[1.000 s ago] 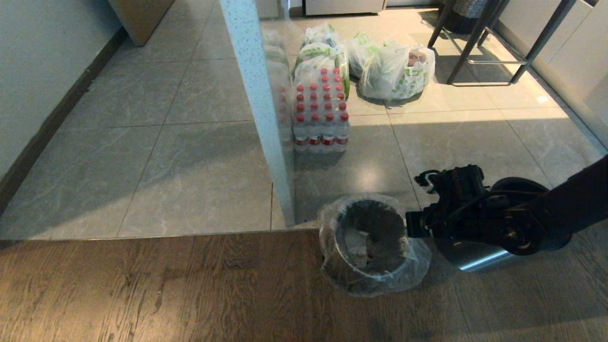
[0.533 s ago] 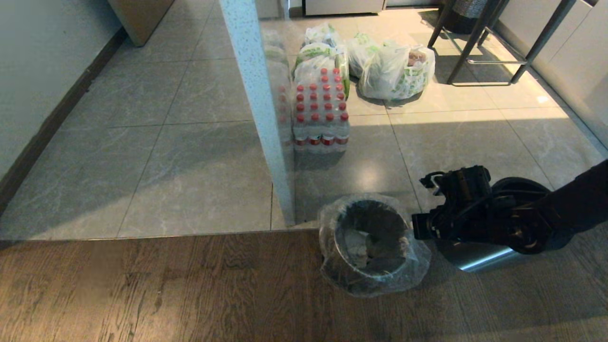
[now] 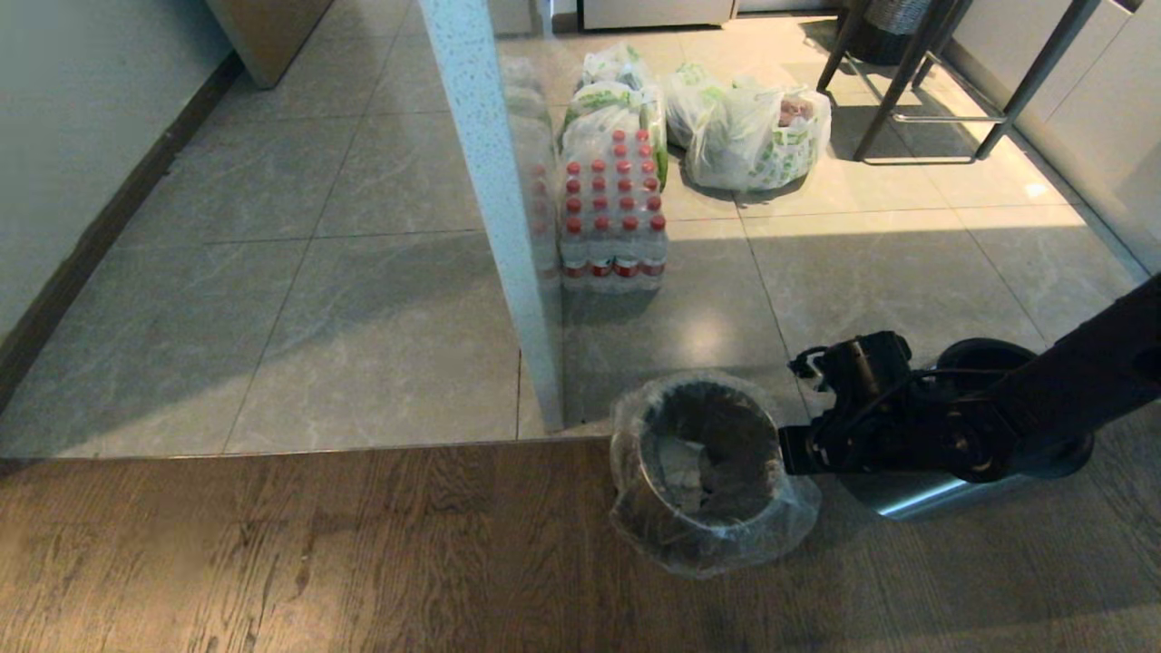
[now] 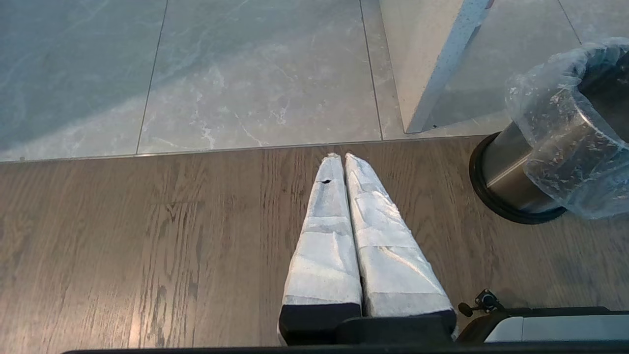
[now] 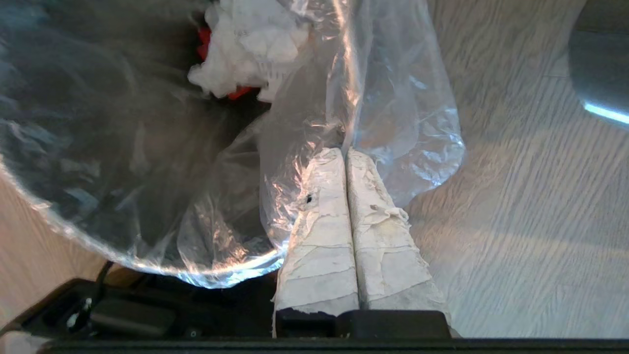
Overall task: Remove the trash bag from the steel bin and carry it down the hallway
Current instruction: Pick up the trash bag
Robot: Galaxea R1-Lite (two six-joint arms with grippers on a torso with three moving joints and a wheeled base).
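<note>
Head view: the steel bin [image 3: 703, 508] stands on the wood floor [image 3: 272, 553] just past the edge where the grey tiles [image 3: 345, 299] end, near the foot of a white speckled post [image 3: 494, 209]. The bag [image 3: 635, 426] lines it, folded over the rim and hanging crinkled down the outside; crumpled white paper [image 3: 676, 467] lies inside. The right gripper [image 3: 787, 451] reaches in from the right edge and sits against the bin's right side, at the bag's overhang. Behind the arm stands a second, wider steel bin [image 3: 916, 499] with a black rim.

From the right wrist, the taped white fingers [image 5: 319, 216] are pressed together, their tips against the loose plastic [image 5: 403, 123] at the rim; whether a fold of it is pinched between them I cannot tell. White paper and something red [image 5: 236, 92] show through the bag.

From the left wrist, the left gripper [image 4: 341, 157] hangs over the wood floor, fingers [image 4: 324, 236] together and holding nothing, well apart from the bin [image 4: 511, 182] with its black foot ring.

Farther back on the tiles sit a pack of red-capped bottles [image 3: 612, 213] and white grocery bags [image 3: 753, 136] with green print.
</note>
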